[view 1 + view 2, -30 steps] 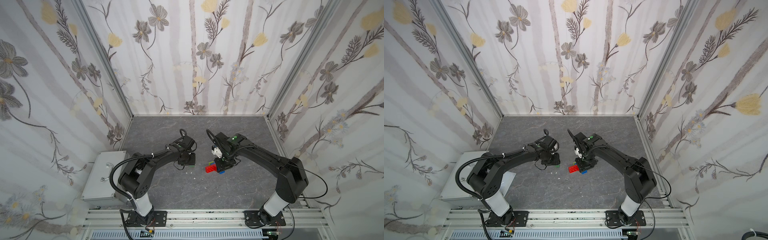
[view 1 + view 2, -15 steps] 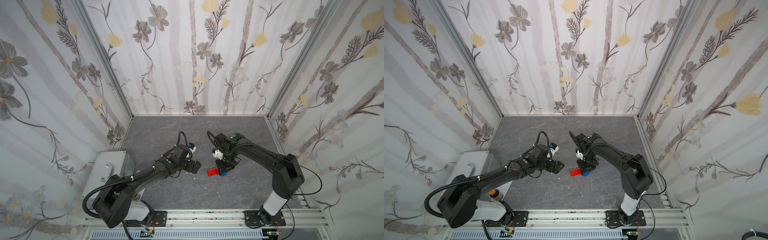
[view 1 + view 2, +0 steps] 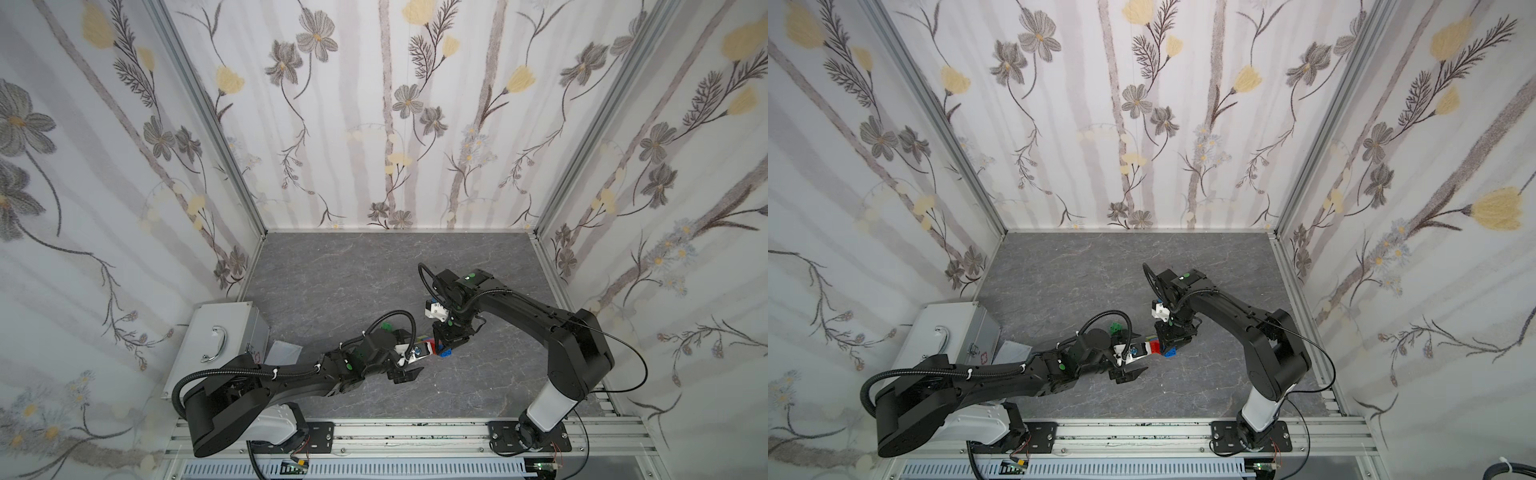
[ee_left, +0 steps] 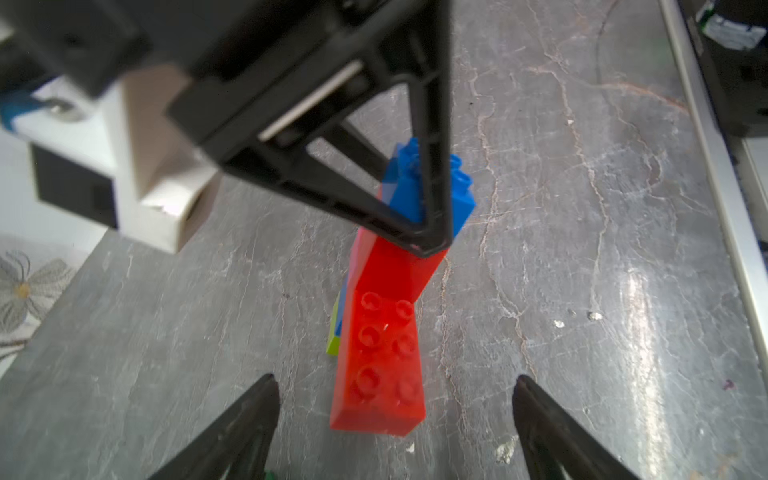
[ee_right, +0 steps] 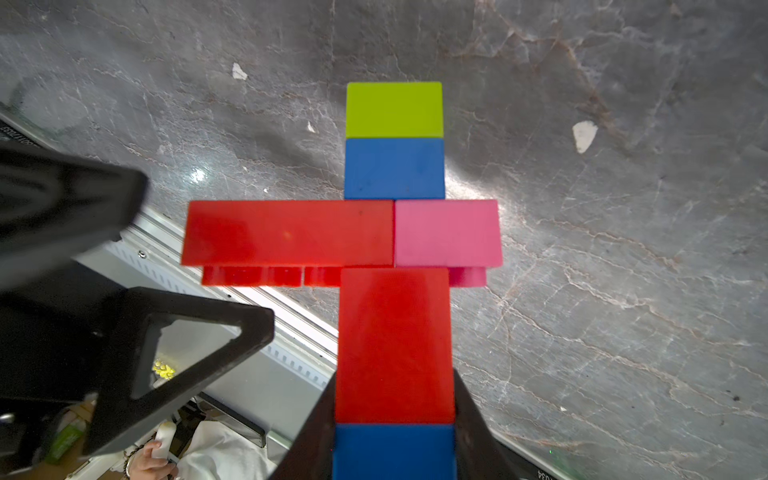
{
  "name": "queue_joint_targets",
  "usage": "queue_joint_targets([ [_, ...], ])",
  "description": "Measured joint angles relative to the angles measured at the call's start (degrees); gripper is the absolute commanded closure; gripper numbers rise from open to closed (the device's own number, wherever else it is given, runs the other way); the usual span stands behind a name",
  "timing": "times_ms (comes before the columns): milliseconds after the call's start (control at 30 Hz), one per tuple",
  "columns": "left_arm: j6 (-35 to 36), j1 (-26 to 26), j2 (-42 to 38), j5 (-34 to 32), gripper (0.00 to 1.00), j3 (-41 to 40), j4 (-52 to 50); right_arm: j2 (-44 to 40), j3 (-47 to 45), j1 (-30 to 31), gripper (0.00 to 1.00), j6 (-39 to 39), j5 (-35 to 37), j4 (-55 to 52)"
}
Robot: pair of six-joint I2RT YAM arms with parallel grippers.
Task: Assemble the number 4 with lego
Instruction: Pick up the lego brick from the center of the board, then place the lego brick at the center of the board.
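Left gripper (image 4: 395,380) sits nearest us, low over the table (image 3: 332,270), jaws spread wide w/ nothing in them. In its wrist view the free end of the long red (image 4: 380,374) lies btwn the fingertips, clear of both.

Just past it the 4 (image 5: 395,249) is held by the right gripper (image 5: 395,436), which is clamped from both sides where the short red (image 5: 395,345) meets a blue (image 5: 395,451). Working away from that grip we see the crossbar, i.e. long red and pink (image 5: 446,232) end to end, then a 2nd blue (image 5: 395,168), then lime (image 5: 395,110) at the far tip, pointing at the table. Whether lime touches the surface we can't tell.

Beyond the left wrist, in both top views, a green brick (image 3: 387,328) shows, partly hidden by the arm's cable and apart from the 4.

Off to the left arm's side stands a grey case (image 3: 224,332) w/ a handle, and floral walls (image 3: 374,124) close the back.
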Motion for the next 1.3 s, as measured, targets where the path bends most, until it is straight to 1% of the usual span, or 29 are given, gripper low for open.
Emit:
queue_joint_targets([
  [100,4.0,-0.8,3.1,-1.0,0.24,0.2,2.0,0.0,-0.5,0.0,0.77,-0.2,-1.0,0.7],
  [167,5.6,-0.9,5.2,-1.5,0.31,0.5,2.8,0.0,-0.9,0.0,0.77,-0.5,-1.6,0.8],
  [233,6.4,-1.0,6.6,-1.7,0.40,0.9,4.0,-0.2,-1.1,0.0,0.78,-0.6,-2.0,0.9],
  [367,7.0,-1.2,8.3,-1.9,0.50,0.9,7.0,-0.4,-1.6,-0.1,0.78,-1.0,-2.0,0.6],
  [567,7.2,-1.2,9.1,-2.8,0.62,0.8,9.0,-0.4,-1.9,0.0,0.78,-1.2,-2.5,0.6],
  [733,7.2,-1.2,9.3,-3.1,0.69,0.4,9.8,-0.4,-1.9,-0.1,0.76,-1.2,-3.0,0.8],
  [767,7.1,-1.2,9.4,-3.1,0.70,0.3,10.0,-0.4,-1.9,-0.2,0.73,-1.3,-3.0,0.8],
  [800,7.0,-1.2,9.4,-3.1,0.72,0.3,10.3,-0.4,-1.9,-0.2,0.67,-1.4,-3.0,0.9],
  [900,5.4,-1.0,9.7,-3.0,0.74,-0.1,11.3,-0.7,-1.8,-0.2,0.41,-1.4,-3.1,1.1],
  [967,3.7,-0.2,9.8,-1.7,0.74,-0.5,12.5,-1.6,-0.7,-0.3,0.17,-1.2,-4.7,1.6],
  [1000,3.0,0.3,9.9,-0.5,0.74,-0.8,13.4,-2.3,0.1,-0.4,0.07,-1.8,-4.4,2.1],
  [1033,1.0,0.9,10.1,0.7,0.74,-1.3,15.0,-3.3,1.0,-0.8,0.00,-1.7,-3.4,2.3],
  [1100,-1.9,1.9,11.2,1.3,0.74,-1.6,18.5,-5.2,2.5,-2.1,0.00,-0.3,-1.4,3.2],
  [1200,-5.7,2.6,14.3,4.0,0.75,-1.6,22.1,-10.4,3.1,-3.5,0.00,4.3,-2.3,9.8],
  [1233,-7.4,3.1,15.6,5.7,0.74,-1.7,24.1,-12.7,2.1,-4.2,0.00,6.3,-2.3,12.9],
  [1300,-11.0,4.2,18.8,6.0,0.74,-2.0,29.0,-17.5,-1.2,-5.5,0.00,10.0,1.0,18.4],
])
